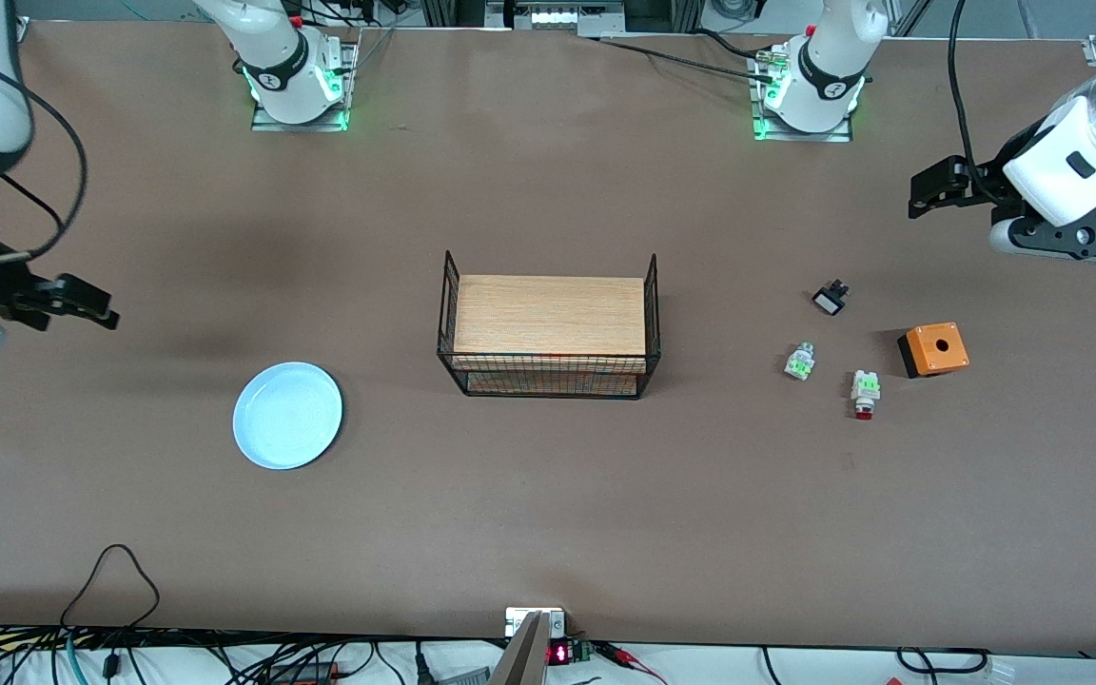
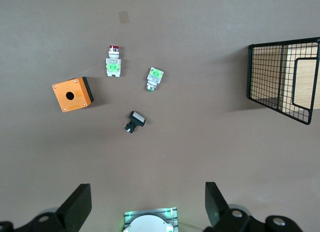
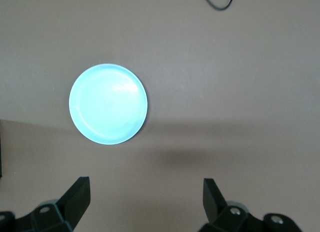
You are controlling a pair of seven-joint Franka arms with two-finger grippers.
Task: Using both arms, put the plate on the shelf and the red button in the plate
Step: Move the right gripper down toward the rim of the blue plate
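The pale blue plate (image 1: 287, 415) lies flat on the table toward the right arm's end; it also shows in the right wrist view (image 3: 108, 103). The red button (image 1: 865, 393), white-and-green with a red cap, lies toward the left arm's end, also in the left wrist view (image 2: 113, 62). My left gripper (image 1: 929, 190) is open and empty, high over the table at the left arm's end (image 2: 145, 202). My right gripper (image 1: 82, 306) is open and empty, up over the table at the right arm's end (image 3: 145, 199).
A black wire basket with a wooden box (image 1: 549, 328) stands mid-table. Beside the red button lie a similar white-green part (image 1: 800, 362), a small black part (image 1: 831, 300) and an orange box with a hole (image 1: 933, 349). A cable (image 1: 110, 571) loops at the front edge.
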